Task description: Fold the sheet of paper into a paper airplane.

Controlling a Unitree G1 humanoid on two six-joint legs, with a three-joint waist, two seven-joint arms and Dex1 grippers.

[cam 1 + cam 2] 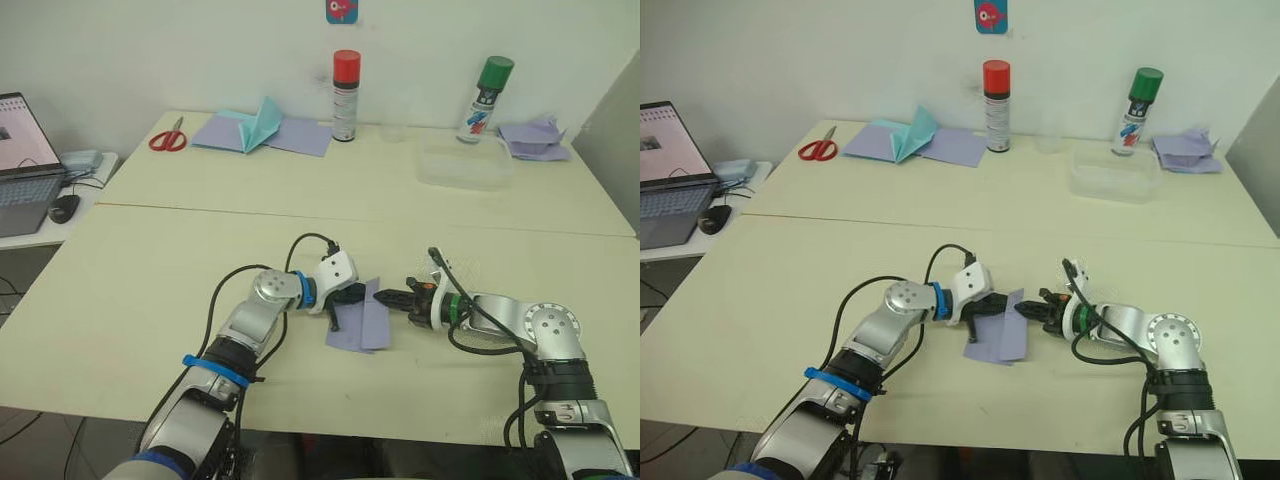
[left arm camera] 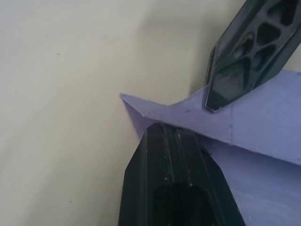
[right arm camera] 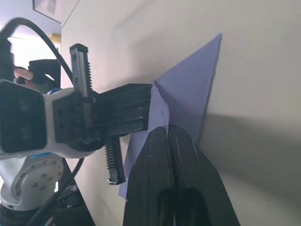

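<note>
- Left eye view: we are working the thin lavender-purple rectangular sheet of paper on the near half of the pale wooden table, well on our side of the red-capped spray can, which stands at the far edge. Our left gripper with its two black fingers is meeting the sheet's left edge, and our right gripper with its black fingers is meeting its right edge, so both are pinning one raised flap.
- Right eye view: the same sheet is lying between the two grippers, far nearer us than the spray can, with its near portion flat on the table. We are judging the fold as early: no nose or wings are showing yet.
- Left wrist view: the left gripper's fingers are closed together, their black tips under the lifted purple flap and the right gripper's showing near the crease. To do this well, we are aiming to keep that corner trapped without sliding, so the crease line is not wandering.
- Right wrist view: the right gripper's fingers are closed tight together, nipping the sheet's edge between their tips. We are thinking a slow pull along the crease is best; a jerk is likely to tear or skew the thin paper.
</note>
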